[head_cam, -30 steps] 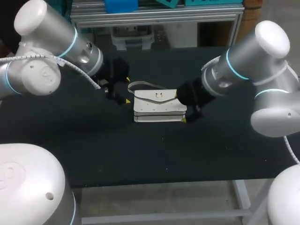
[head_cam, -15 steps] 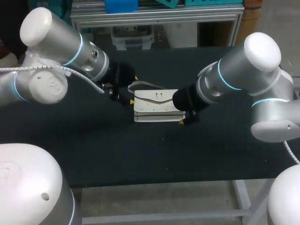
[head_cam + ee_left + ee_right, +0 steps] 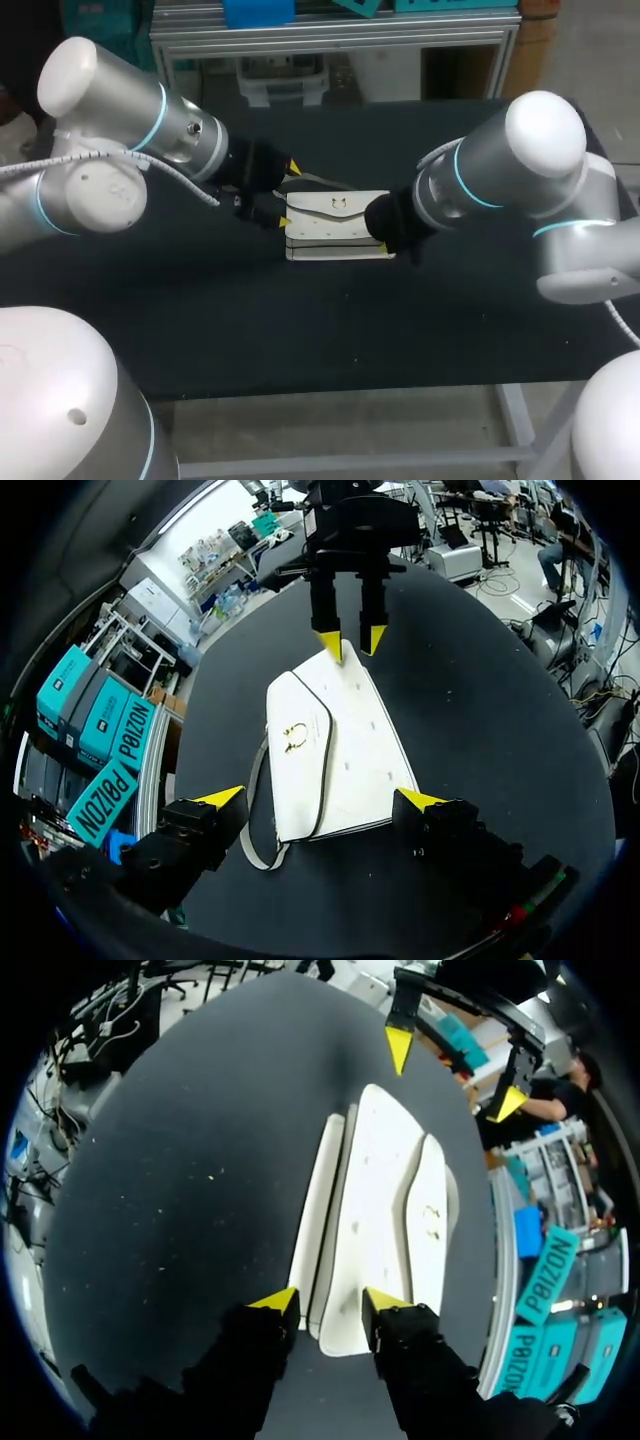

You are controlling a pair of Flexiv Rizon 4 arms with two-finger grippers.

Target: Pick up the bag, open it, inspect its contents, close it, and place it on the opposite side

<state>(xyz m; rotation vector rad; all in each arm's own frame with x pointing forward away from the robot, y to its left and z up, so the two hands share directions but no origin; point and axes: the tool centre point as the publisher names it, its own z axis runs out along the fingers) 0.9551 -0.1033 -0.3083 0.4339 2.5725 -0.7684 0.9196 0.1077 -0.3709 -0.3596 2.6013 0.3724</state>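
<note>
Black tabletop [image 3: 200, 320] w/ white handbag [image 3: 335, 228] lying flat, flap shut, one end btwn wide-spread left gripper [image 3: 320, 798], other btwn narrowly parted right gripper [image 3: 330, 1300], so pick-up looks unfinished; open, inspect, close, transfer all remain.

Dark, matte table top [image 3: 300, 330], flecked with a few pale specks, evenly lit. Pale metal frame [image 3: 350, 462] below its near edge.
</note>
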